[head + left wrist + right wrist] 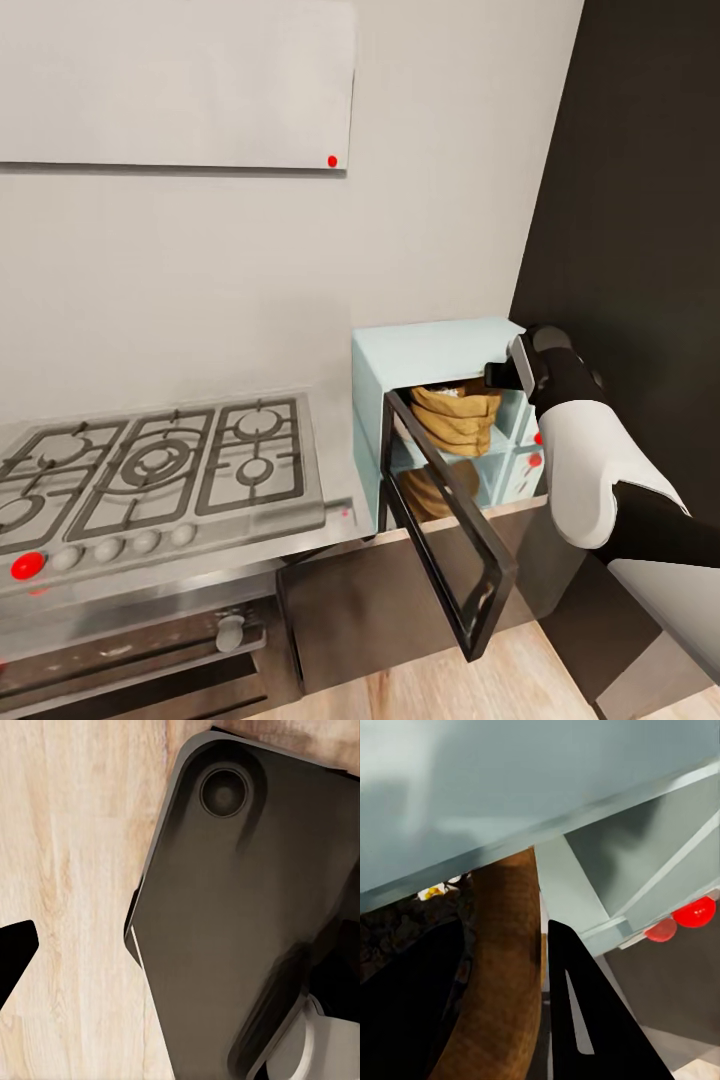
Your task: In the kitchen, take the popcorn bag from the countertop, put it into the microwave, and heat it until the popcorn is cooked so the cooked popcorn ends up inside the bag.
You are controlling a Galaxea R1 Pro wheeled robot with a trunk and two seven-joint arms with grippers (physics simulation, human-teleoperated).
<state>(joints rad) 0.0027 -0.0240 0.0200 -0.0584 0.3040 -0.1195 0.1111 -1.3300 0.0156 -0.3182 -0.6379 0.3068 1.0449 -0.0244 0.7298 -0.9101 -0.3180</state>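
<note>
The pale mint-blue microwave stands on the countertop with its dark glass door swung wide open toward me. Inside its cavity sits the tan-brown ridged popcorn bag. My right gripper reaches in from the right at the bag's top. In the right wrist view the bag's thick rolled rim is pinched between the two black fingers, so the right gripper is shut on it. Yellowish bits show inside the bag. My left gripper hangs open over the wooden floor.
A grey gas hob with black grates lies left of the microwave, above a steel oven. A tall dark panel rises right of the microwave. Red knobs mark the microwave's side panel. My dark base is under the left gripper.
</note>
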